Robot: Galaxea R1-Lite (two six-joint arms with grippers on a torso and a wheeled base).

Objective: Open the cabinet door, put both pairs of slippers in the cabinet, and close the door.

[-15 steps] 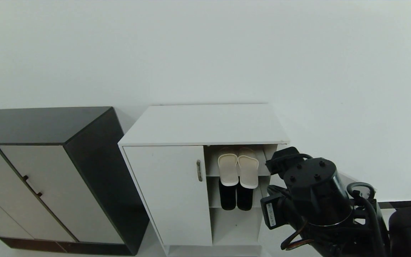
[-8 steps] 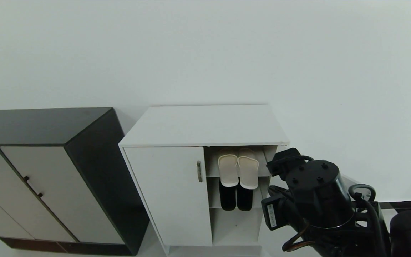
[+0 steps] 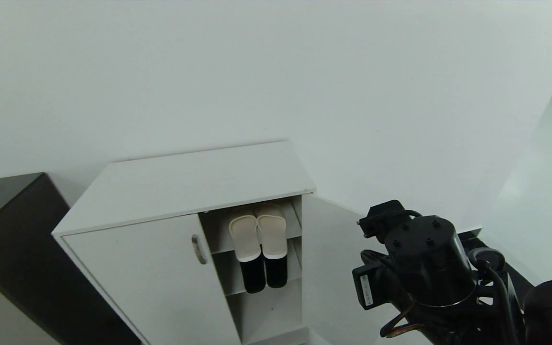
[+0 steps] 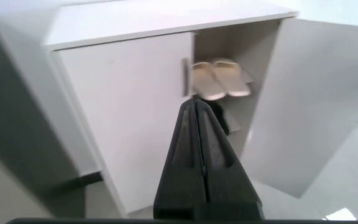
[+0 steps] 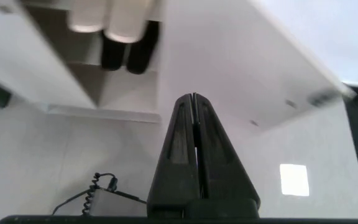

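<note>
So the white cabinet (image 3: 185, 177) has its right door (image 3: 328, 258) swung wide open, while the left door (image 3: 146, 282) with the small metal handle (image 3: 198, 249) is closed. Both pairs are already on the shelves in the open half. The cream slippers (image 3: 258, 235) sit on the top shelf, toes poking out over the edge, and the black slippers (image 3: 264, 275) are on the shelf right under them.

A dark cabinet (image 3: 12, 239) stands just beside the white one on its left, with a plain wall behind both. There's a coiled cable (image 5: 101, 185) on the floor near the cabinet's foot.

The open door hangs out into the space in front, with the right arm off to its right. From the left wrist, the left gripper (image 4: 196, 102) hides most of the black pair.

Count: two cabinets, two doors on the white one, two pairs of slippers, so four in all.

Left gripper's jaws are clenched on nothing, and the right gripper (image 5: 194, 99) is the same, pointing at the open door.
</note>
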